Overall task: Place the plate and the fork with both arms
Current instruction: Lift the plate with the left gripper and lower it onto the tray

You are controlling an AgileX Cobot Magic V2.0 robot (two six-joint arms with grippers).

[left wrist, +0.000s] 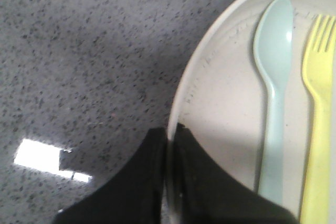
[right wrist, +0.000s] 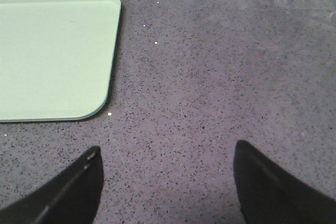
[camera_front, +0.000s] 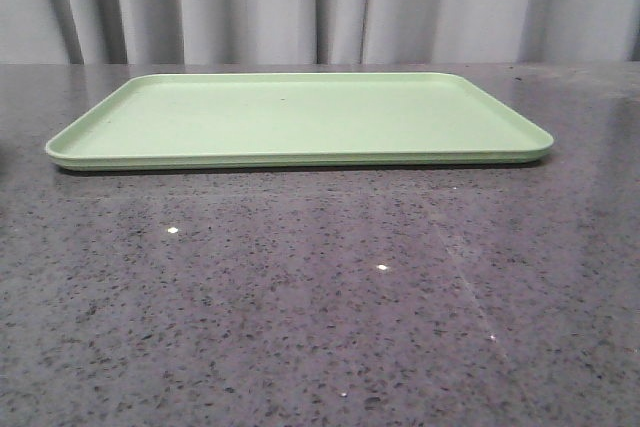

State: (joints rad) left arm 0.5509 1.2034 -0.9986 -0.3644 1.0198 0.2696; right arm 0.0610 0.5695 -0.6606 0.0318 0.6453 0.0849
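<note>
In the left wrist view my left gripper (left wrist: pixel 172 129) is shut on the rim of the pale cream plate (left wrist: pixel 220 87), one finger outside the rim and one inside. The yellow fork (left wrist: pixel 317 124) lies in the plate, beside a pale blue-grey spoon (left wrist: pixel 274 93). In the right wrist view my right gripper (right wrist: pixel 167 153) is open and empty over the bare grey table, a little off the corner of the light-green tray (right wrist: pixel 52 56). The front view shows only the tray (camera_front: pixel 300 159), with nothing on it; plate, fork and both grippers are out of that view.
The dark speckled stone table (camera_front: pixel 320 307) runs around the tray on all sides. Grey curtains (camera_front: pixel 320 2) hang behind the table's far edge. A bright light reflection (left wrist: pixel 39 156) lies on the table by the left gripper.
</note>
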